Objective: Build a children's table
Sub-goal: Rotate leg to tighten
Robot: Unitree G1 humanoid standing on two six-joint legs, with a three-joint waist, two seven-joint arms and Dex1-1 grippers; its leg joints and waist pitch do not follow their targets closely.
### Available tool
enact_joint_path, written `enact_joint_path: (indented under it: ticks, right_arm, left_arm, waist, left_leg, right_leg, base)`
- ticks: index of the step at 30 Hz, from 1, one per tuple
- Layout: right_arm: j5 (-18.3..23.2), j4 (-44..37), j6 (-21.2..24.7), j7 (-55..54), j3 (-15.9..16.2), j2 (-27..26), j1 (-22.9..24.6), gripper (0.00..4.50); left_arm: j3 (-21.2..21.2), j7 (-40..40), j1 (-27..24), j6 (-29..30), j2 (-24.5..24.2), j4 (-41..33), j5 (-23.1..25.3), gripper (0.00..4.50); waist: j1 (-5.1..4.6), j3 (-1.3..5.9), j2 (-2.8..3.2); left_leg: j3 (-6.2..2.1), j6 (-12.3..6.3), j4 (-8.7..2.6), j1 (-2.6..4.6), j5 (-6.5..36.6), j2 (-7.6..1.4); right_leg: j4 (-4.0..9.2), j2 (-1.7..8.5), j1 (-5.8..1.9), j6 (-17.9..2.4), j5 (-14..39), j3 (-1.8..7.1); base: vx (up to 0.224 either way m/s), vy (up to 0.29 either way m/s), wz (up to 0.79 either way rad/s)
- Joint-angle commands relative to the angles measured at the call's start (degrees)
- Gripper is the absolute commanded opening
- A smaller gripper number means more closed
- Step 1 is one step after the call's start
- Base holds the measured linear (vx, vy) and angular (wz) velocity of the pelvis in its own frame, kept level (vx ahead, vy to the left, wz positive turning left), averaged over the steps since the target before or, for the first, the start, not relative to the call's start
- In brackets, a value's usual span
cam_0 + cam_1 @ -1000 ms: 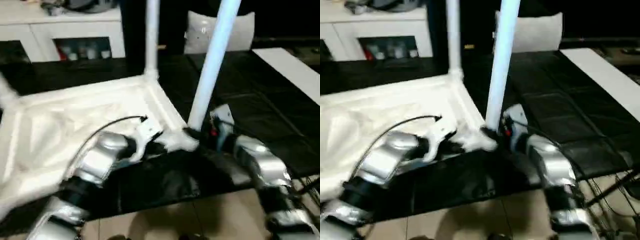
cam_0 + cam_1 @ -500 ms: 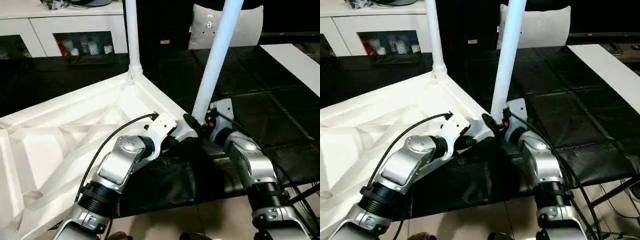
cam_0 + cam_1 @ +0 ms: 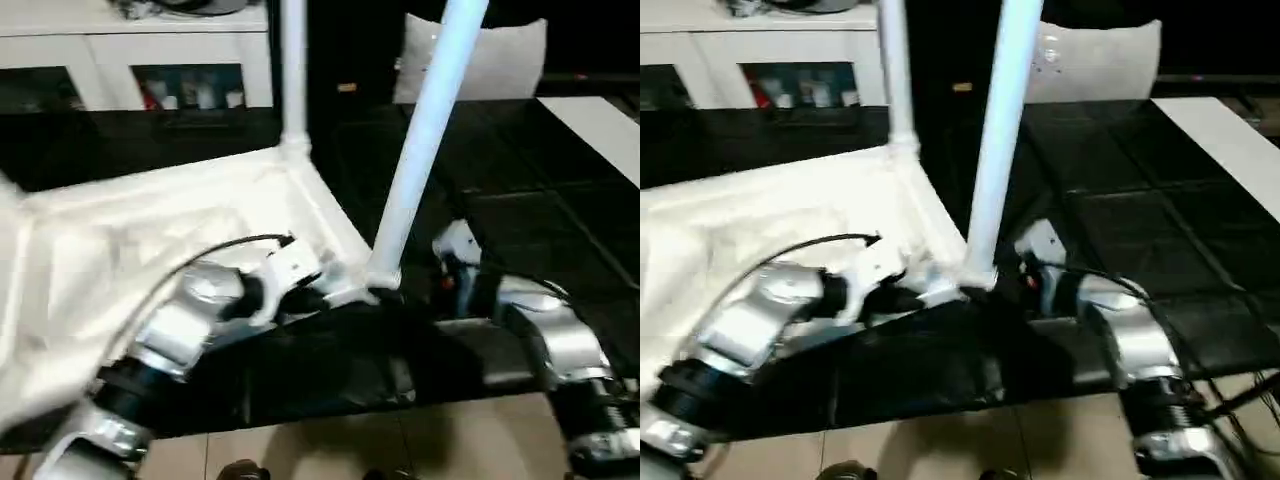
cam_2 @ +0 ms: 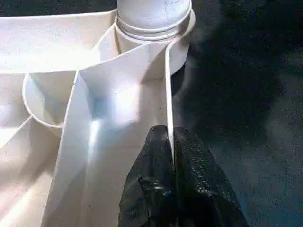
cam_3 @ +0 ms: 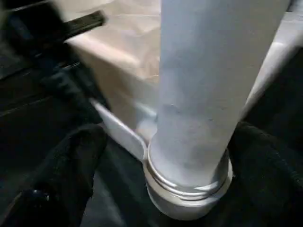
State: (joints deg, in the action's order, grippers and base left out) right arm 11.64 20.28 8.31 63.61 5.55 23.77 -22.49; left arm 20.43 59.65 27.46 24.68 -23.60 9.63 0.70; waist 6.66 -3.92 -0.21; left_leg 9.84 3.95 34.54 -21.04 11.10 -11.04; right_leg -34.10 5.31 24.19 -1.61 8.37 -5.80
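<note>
While left pincer (image 4: 171, 156) clamps tabletop rim (image 4: 167, 90), right pincer (image 5: 189, 156) spread round leg (image 3: 415, 160); next: seat it fully.

Near leg (image 3: 425, 130) runs past frame top, so you cannot see its upper end; same for far leg (image 3: 293, 70). Table top (image 3: 120, 240) cut off at frame left, far right corner seen, ribs smeared by blur. Right gripper (image 5: 156, 156) fingertips hidden behind near leg's base; grip unclear. Shelf items (image 3: 190, 97) beyond table top too blurred to identify. Left gripper (image 4: 171, 156) base cropped.
</note>
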Motion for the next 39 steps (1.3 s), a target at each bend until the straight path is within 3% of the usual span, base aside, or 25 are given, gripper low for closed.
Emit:
enact_joint_path:
  ticks: [1,5,10,24,32,36,39]
  right_arm:
    - [1.4,-1.7,-0.6,4.6,1.1,1.5,0.1,4.44]
    - [2.6,-2.0,-0.2,11.9,3.1,4.1,0.0,4.44]
    - [3.3,-1.9,0.3,15.2,4.1,4.8,-0.2,4.01]
    - [5.5,-3.9,4.1,20.8,6.1,5.8,0.6,2.7]
    - [6.3,-5.0,6.2,21.4,6.8,6.1,1.1,2.12]
    - [6.9,-6.4,8.5,19.6,6.3,5.2,2.1,2.05]
    - [5.7,-6.5,11.2,12.7,5.6,2.7,2.5,2.04]
  left_arm:
    - [2.1,5.9,1.4,-4.9,-1.2,-1.1,-1.9,0.0]
    - [4.0,14.3,2.1,-9.6,-5.1,0.0,-2.8,0.0]
    - [4.9,18.0,3.4,-12.4,-6.5,2.3,-2.2,0.0]
    - [6.3,21.8,4.5,-17.0,-6.8,5.6,-2.3,0.0]
    - [5.8,21.4,4.1,-16.7,-6.5,5.9,-2.4,0.0]
    - [4.3,17.7,3.3,-13.2,-5.3,4.2,-2.9,0.0]
    - [2.7,11.0,2.4,-7.2,-2.6,1.4,-2.4,0.0]
  waist:
    - [-0.06,4.54,0.13]
    - [0.4,4.6,0.01]
    - [1.46,4.55,0.07]
    - [1.56,4.65,-0.21]
    - [1.69,4.66,-0.24]
    - [1.74,4.58,-0.21]
    - [1.33,4.09,-0.19]
  left_leg:
    - [-0.38,-4.01,-4.05,0.56,9.8,-2.09]
    - [-0.37,-3.72,-4.1,0.69,10.3,-2.26]
    - [-0.33,-2.51,-4.22,0.99,11.4,-2.36]
    - [-0.42,-2.05,-4.16,0.64,10.7,-2.27]
    - [-0.42,-1.9,-4.2,0.76,10.7,-2.36]
    - [-0.44,-1.75,-4.25,0.8,10.9,-2.39]
    - [-0.54,-0.81,-4.57,1.06,13.8,-2.39]
  right_leg:
    - [3.64,3.22,-3.8,-11.6,14.9,2.85]
    - [3.51,3.34,-3.85,-11.7,15.4,2.94]
    - [3.78,3.55,-3.69,-10.7,18.8,3.02]
    - [3.7,3.55,-3.92,-10.2,19.2,2.94]
    - [3.67,3.58,-3.87,-9.9,19.5,2.97]
    - [3.62,3.59,-3.9,-10.2,19.2,2.97]
    - [4.18,3.68,-3.73,-9.1,24.1,2.94]
  base:
    - [0.0,0.0,0.0]
    - [0.0,0.0,0.0]
    - [0.0,0.0,0.0]
    - [0.0,0.0,0.0]
    - [0.0,0.0,0.0]
    - [0.0,0.0,0.0]
    - [0.0,0.0,0.0]
